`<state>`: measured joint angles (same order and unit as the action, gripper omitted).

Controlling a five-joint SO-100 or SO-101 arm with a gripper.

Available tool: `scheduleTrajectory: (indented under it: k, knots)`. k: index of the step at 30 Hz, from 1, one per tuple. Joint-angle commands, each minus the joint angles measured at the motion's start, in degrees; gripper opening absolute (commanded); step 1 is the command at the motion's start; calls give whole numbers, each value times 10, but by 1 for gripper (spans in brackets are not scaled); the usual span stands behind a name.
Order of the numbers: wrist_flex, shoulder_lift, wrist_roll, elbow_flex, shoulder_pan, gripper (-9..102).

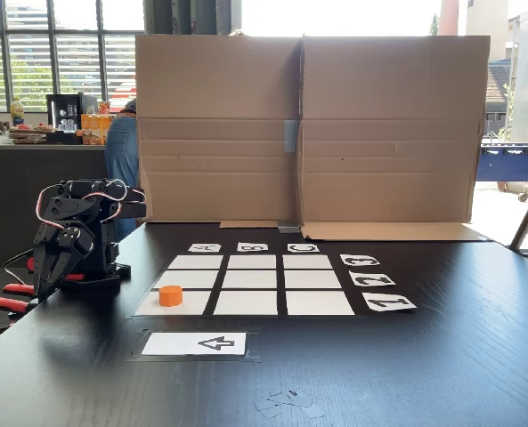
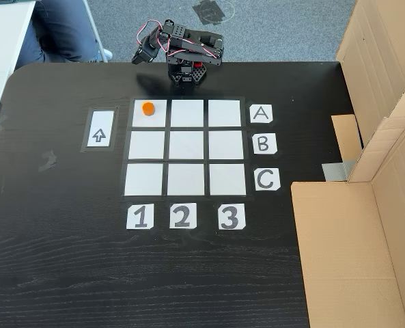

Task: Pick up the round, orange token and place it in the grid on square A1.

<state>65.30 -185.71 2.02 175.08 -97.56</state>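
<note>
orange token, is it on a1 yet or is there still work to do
Done, by the look of it: the orange token lies inside square A1, the corner cell of the grid where row A meets column 1, near its upper left in the view from above. Nothing is in hand: the arm sits folded at the table edge, apart from the token. Its hand is too dark to read. Nothing looks left.

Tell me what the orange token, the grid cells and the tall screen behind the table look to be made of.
Orange token: probably matte plastic, uniform bright colour, clean edges. Grid cells: flat white paper, apparently under a clear film, faint glossy border. Screen: brown corrugated cardboard, with fold creases and flaps.
</note>
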Motion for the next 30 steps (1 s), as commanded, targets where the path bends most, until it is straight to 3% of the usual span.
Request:
scheduleTrajectory:
  k: [1,30]
  knots:
    - [4,-5,3,2,5,0]
    - [5,-11,2,2,5,0]
